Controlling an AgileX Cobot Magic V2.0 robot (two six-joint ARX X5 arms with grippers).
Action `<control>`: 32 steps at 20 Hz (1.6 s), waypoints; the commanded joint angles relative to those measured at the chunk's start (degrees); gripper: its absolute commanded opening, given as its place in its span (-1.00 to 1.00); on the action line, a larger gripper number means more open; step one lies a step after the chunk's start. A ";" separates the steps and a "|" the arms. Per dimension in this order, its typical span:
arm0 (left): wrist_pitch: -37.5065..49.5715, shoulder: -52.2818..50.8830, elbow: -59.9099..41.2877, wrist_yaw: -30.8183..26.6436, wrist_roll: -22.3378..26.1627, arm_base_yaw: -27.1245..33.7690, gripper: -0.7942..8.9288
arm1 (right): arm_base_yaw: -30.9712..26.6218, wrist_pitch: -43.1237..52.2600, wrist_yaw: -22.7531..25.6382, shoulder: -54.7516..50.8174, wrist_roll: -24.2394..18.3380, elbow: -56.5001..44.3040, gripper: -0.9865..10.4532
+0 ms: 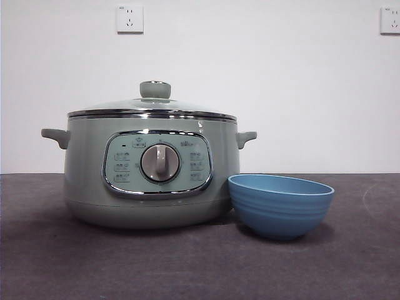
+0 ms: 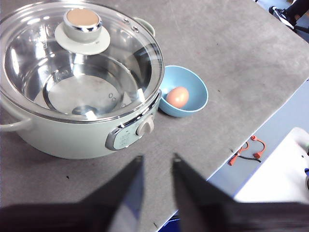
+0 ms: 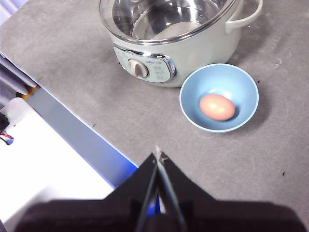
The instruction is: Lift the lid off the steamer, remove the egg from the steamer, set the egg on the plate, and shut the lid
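In the front view the steamer (image 1: pixel 150 172) stands on the dark table (image 1: pixel 187 269), its dial facing the camera, with the lid (image 1: pixel 152 107) seated on its rim and the knob upright on top. The plate (image 1: pixel 280 205) sits at about 4 o'clock from the steamer's middle, just beside its base, and its wall hides whatever lies inside; two wall sockets (image 1: pixel 129 19) show at the top of the white wall, and no arm enters this view. In the left wrist view the left gripper (image 2: pixel 157 159) hangs above the table's near edge, well apart from everything, its jaws parted with nothing between them. Through the clear lid (image 2: pixel 79 63) the steamer's (image 2: pixel 72 137) steel pot shows bare, and the egg (image 2: pixel 177 96) rests in the plate (image 2: pixel 198 104), which nearly touches the steamer's side. An orange cable (image 2: pixel 246 151) lies on the floor past the table edge. In the right wrist view the right gripper (image 3: pixel 158 154) hovers near the table's edge, jaws pressed together and gripping nothing. The egg (image 3: pixel 217 107) lies in the middle of the plate (image 3: pixel 193 106), just beside the steamer (image 3: pixel 193 53), with nothing in the way.
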 commanded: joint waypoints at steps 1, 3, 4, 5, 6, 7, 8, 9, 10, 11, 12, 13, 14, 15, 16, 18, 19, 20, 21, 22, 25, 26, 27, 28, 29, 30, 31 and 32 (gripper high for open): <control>0.02 -0.17 -0.13 -0.13 -0.35 -0.11 -0.84 | 0.09 0.33 0.26 -0.02 0.50 -0.24 -0.82; 0.02 -0.17 -0.13 -0.17 -0.35 -0.11 -0.84 | 0.09 0.33 0.26 -0.02 0.50 -0.24 -0.82; 0.02 -0.17 -0.13 -0.20 -0.35 -0.11 -0.84 | 0.09 0.33 0.26 -0.02 0.50 -0.24 -0.82; 0.00 -0.17 -0.13 -0.20 -0.35 -0.11 -0.84 | 0.09 0.33 0.26 -0.02 0.50 -0.24 -0.82; 0.02 -0.17 -0.13 -0.20 -0.35 -0.11 -0.84 | 0.09 0.33 0.26 -0.02 0.50 -0.24 -0.82; 0.02 -0.13 -0.13 -0.20 -0.35 -0.11 -0.84 | 0.09 0.33 0.26 -0.02 0.50 -0.24 -0.82; 0.02 -0.02 -0.13 -0.26 -0.35 -0.11 -0.84 | 0.09 0.33 0.26 -0.02 0.50 -0.24 -0.82; 0.04 0.04 -0.13 -0.50 -0.33 -0.11 -0.84 | 0.09 0.33 0.26 -0.02 0.50 -0.24 -0.82; 0.02 0.20 -0.13 -0.50 -0.33 -0.11 -0.84 | 0.09 0.33 0.26 -0.02 0.50 -0.24 -0.82; 0.00 0.28 -0.13 -0.50 -0.35 -0.11 -0.84 | 0.09 0.33 0.26 -0.02 0.50 -0.24 -0.82; 0.11 0.33 -0.13 -0.50 -0.13 -0.11 -0.84 | 0.09 0.33 0.26 -0.02 0.50 -0.24 -0.82; 0.31 0.35 -0.13 -0.70 1.42 -0.09 -0.84 | 0.09 0.33 0.26 -0.02 0.50 -0.24 -0.82; 1.22 0.37 -0.13 -1.90 3.43 -0.11 -0.84 | 0.09 0.33 0.26 -0.02 0.50 -0.24 -0.82; 4.07 0.35 -0.22 -4.44 5.27 -0.09 -0.84 | 0.09 0.33 0.26 -0.02 0.50 -0.24 -0.82; 7.58 0.35 -0.24 -7.93 7.72 0.50 -0.84 | 0.09 0.33 0.26 -0.02 0.50 -0.24 -0.82; 14.08 0.11 -0.31 -10.62 13.38 4.33 -0.84 | 0.09 0.33 0.26 -0.02 0.50 -0.24 -0.82; 16.61 -0.48 -0.39 -10.51 14.78 7.10 -0.84 | 0.09 0.33 0.26 -0.02 0.50 -0.24 -0.82; 18.67 -1.46 -0.74 -10.03 15.50 10.16 -0.84 | 0.09 0.33 0.26 -0.02 0.50 -0.24 -0.82; 20.79 -3.02 -1.73 -9.05 16.50 13.46 -0.84 | 0.09 0.33 0.26 -0.02 0.50 -0.24 -0.82; 23.61 -5.11 -3.63 -7.98 17.03 16.63 -0.84 | 0.09 0.33 0.26 -0.02 0.50 -0.24 -0.82; 34.86 -14.45 -14.91 -7.98 17.31 24.17 -0.84 | 0.09 0.33 0.26 -0.02 0.50 -0.24 -0.82; 38.49 -17.92 -19.98 -8.02 17.29 25.86 -0.84 | 0.09 0.33 0.26 -0.02 0.50 -0.24 -0.82; 41.59 -21.22 -25.20 -8.11 17.27 27.17 -0.84 | 0.09 0.33 0.26 -0.02 0.50 -0.24 -0.82; 43.82 -24.33 -30.34 -8.09 17.27 28.24 -0.84 | 0.09 0.33 0.26 -0.02 0.50 -0.24 -0.82; 44.89 -27.23 -35.12 -8.09 17.18 29.00 -0.84 | 0.09 0.33 0.26 -0.02 0.50 -0.24 -0.82; 45.37 -29.81 -39.43 -8.09 16.61 29.68 -0.84 | 0.09 0.33 0.26 -0.02 0.50 -0.24 -0.82; 45.55 -32.17 -43.25 -8.02 16.61 30.10 -0.84 | 0.09 0.33 0.26 -0.02 0.50 -0.24 -0.82; 45.51 -34.27 -46.56 -8.02 16.61 30.40 -0.84 | 0.09 0.33 0.26 -0.02 0.50 -0.24 -0.82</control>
